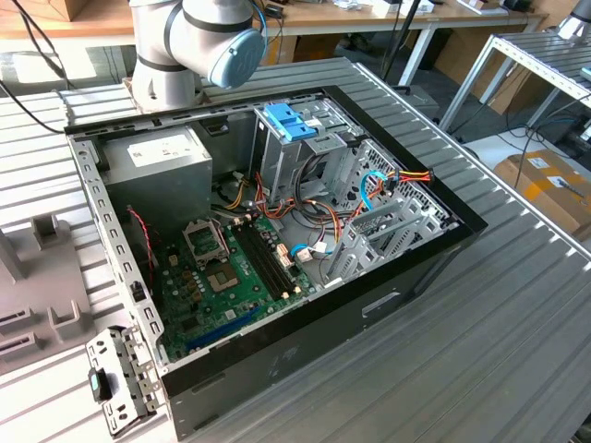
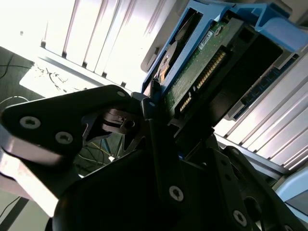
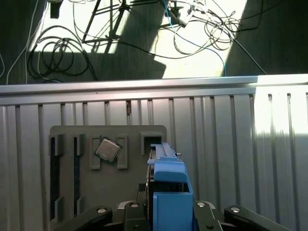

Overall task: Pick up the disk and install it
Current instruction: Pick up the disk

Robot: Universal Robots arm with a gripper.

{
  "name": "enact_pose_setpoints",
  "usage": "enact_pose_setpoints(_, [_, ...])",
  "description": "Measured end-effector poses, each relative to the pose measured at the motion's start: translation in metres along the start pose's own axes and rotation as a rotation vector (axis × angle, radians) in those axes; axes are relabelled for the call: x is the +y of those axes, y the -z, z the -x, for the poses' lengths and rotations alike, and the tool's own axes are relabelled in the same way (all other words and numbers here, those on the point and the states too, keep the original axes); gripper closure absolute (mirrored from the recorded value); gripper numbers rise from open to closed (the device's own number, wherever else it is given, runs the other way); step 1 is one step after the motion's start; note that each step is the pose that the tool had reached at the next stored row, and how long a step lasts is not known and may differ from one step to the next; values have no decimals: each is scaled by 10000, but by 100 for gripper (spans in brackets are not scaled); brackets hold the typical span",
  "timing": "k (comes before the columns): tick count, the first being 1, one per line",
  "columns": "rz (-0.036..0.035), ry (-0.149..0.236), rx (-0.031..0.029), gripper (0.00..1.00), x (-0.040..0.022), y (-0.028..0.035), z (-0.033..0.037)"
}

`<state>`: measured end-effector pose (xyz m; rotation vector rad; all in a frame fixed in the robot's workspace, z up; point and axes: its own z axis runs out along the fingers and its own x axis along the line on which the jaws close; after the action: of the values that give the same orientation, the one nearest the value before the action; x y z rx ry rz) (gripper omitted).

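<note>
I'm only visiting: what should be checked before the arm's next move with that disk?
1. Disk clamped between the fingers: ok.
2. Disk's connector edge uncovered: ok, in the second wrist view.
3. Computer case open on top: ok.
4. Free bay in the drive cage: cannot tell.
5. Cables away from the cage: not ok, several lie beside it.

The disk (image 2: 202, 67), its green circuit board and connector pins exposed and framed by blue side rails, stands on edge, clamped in the gripper (image 3: 166, 211).
</note>
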<state>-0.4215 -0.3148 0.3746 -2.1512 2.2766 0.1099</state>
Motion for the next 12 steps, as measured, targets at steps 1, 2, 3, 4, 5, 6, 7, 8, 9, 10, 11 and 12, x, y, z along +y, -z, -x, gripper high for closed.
enact_pose_setpoints(1, [0,0,0,64,0,10,1])
enact_pose_setpoints(2, [0,0,-1,64,1,21,1])
enact_pose_setpoints(3, [-1,0,-1,64,1,29,2])
enact_pose_setpoints(4, [-1,0,-1,64,2,37,2])
enact_pose_setpoints(5, [0,0,0,64,2,50,3])
enact_pose_setpoints(6, [-1,0,-1,64,3,56,3])
enact_pose_setpoints(7, [0,0,0,64,3,64,3])
enact_pose_setpoints(8, [0,0,0,64,3,78,4])
enact_pose_setpoints(9, [-1,0,-1,64,4,89,5])
enact_pose_setpoints(10, [0,0,0,64,4,100,5])
enact_pose_setpoints(11, [0,0,0,64,5,111,6])
enact_pose_setpoints(12, [-1,0,0,64,5,124,7])
